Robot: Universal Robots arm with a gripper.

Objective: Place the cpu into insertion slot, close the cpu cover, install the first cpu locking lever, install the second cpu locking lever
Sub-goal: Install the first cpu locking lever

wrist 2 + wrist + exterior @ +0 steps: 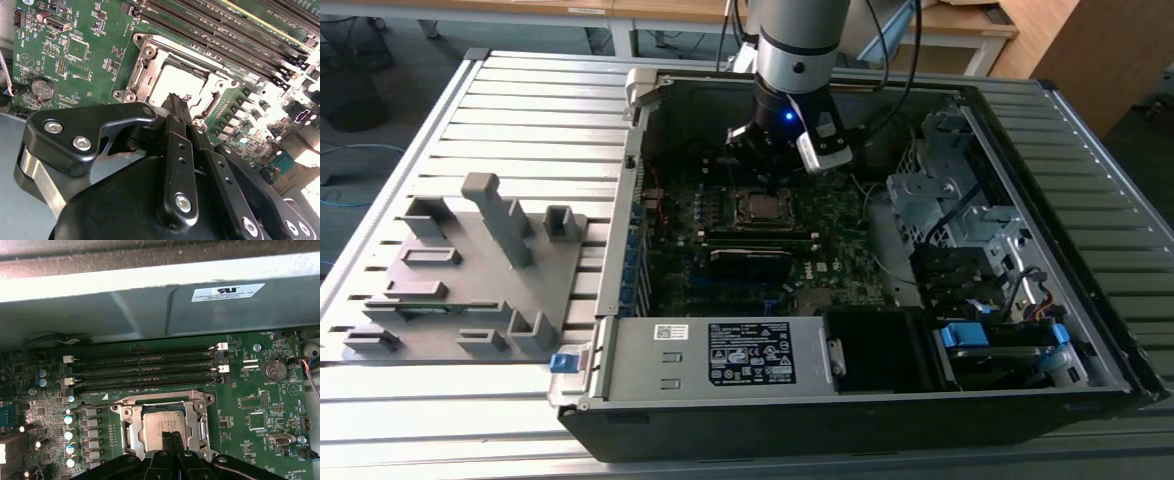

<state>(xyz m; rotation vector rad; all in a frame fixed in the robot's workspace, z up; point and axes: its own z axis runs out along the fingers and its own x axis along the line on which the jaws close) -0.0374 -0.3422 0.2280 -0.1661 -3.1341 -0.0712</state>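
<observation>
One slatted table (520, 110) carries an open computer case (787, 428), with a grey fixture (467, 270) beside it toward the exterior view's left. The arm (798, 40) reaches down into the case over the green motherboard (834, 270). On the board, the slot (762, 207) sits just beside the long memory slots (145, 371).

In the first wrist view the cover (160, 403) appears to lie flat as a silvery frame around the socket. The cpu (160, 421) shows through its cut-out, seated and square to the frame. Whether either locking lever is latched cannot be told.

The gripper (168, 434) hangs over the cpu face. Its jaws are drawn together, with nothing visible between them. The second wrist view shows the paired fingertips (175, 100) over the chip's near edge. Whether they touch the metal cannot be told.

Likely hazards:
- Downward force from the closed tips on a chip not fully seated could bend the socket contacts beneath it.
- A sideways slide of the tips could scratch the cpu face, or catch the inner edge of the cover and lift it.
- The fingers stand close to the frame, so a small lateral error could bring them against the socket rim or the neighbouring board components.
</observation>
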